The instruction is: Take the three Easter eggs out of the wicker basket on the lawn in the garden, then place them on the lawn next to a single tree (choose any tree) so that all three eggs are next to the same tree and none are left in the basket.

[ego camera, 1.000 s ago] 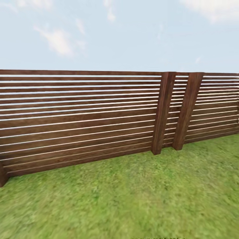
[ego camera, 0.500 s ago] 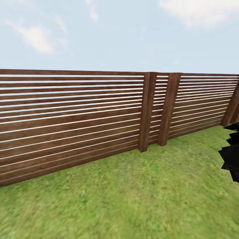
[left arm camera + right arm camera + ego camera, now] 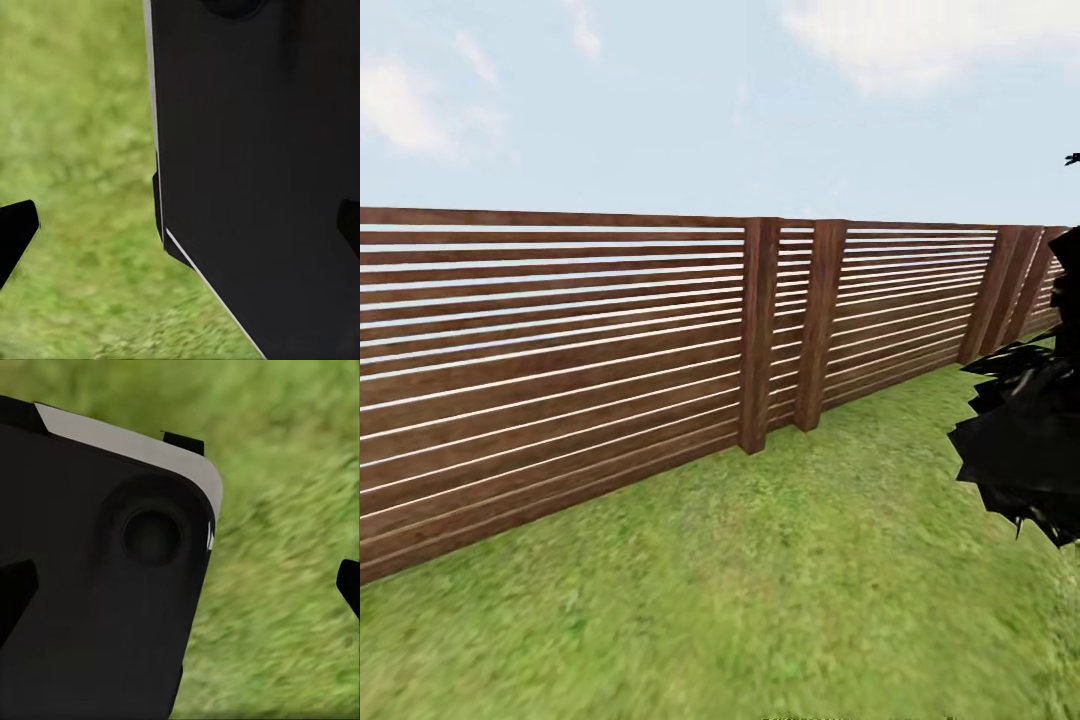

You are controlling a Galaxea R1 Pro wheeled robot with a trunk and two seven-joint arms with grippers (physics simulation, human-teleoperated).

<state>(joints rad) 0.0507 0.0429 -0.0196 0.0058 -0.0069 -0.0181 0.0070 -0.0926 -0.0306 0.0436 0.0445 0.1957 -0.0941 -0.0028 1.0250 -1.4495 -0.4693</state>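
Since a second ago the whole head view has swung rightward: camera motion, not the scenery's; the brown horizontal-slat wooden fence and its paired posts sit further left, and a dark spiky-leaved tree has come in at the right edge

Item, lawn: mottled green grass, running up to the fence foot

Item, left fingers: dark tips at both edges of the left wrist view, well apart, nothing between them but grass and a black body panel

Item, right fingers: dark tips likewise spread wide, holding nothing; a black housing with a grey edge sits in front

Item, wicker basket, three eggs: none located from here, so contents unknown

Step in hand, as I judge it: turning to search. I'd keep the sweep slow and steady, arms tucked, clear of the spiky tree, until basket appears
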